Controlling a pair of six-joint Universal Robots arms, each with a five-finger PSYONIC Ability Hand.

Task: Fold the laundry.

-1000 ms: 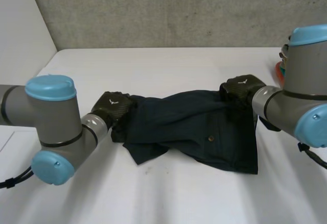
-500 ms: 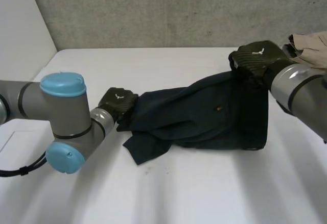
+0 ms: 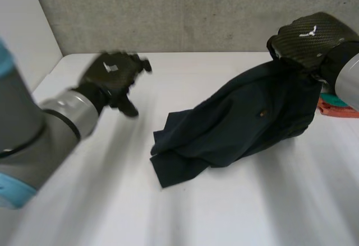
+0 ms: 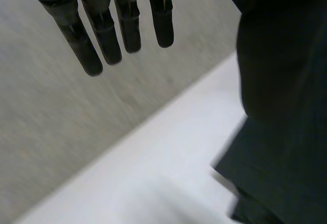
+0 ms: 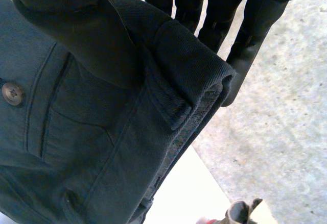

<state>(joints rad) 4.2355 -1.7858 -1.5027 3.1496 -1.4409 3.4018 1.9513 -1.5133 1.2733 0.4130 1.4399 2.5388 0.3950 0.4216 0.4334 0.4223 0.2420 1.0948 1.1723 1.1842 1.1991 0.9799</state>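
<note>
**Navy shorts (image 3: 241, 125) hanging from the right hand, no fold made yet**

Head view: the right hand (image 3: 305, 38) is holding one end of the shorts up off the white surface (image 3: 224, 212). The cloth is sloping down from that hand toward the middle of the surface. The low end is lying there in a rumpled heap, with one flap sticking out toward the robot. A small button (image 3: 262, 112) is showing on the raised part. The left hand (image 3: 112, 78) is hovering above the surface, well apart from the shorts and touching nothing. A red and teal item (image 3: 334, 103) is sitting at the surface's right edge, just beyond the hanging cloth.

Left wrist view: the left hand (image 4: 104, 35) is keeping its fingers straight and spread, with nothing between them. The shorts are hanging beside it, out of its reach.

Right wrist view: the right hand (image 5: 255, 25) is pinching the thick waistband between its thumb and its straight fingers. A pocket seam and the button (image 5: 11, 93) are lying just below the thumb.

Judging by this, the task is sitting near its start. The shorts are being gripped and lifted, but they are not lying flat and no crease is showing. Spreading, folding and setting down are all remaining, and the free hand is probably needing a second hold first.
</note>
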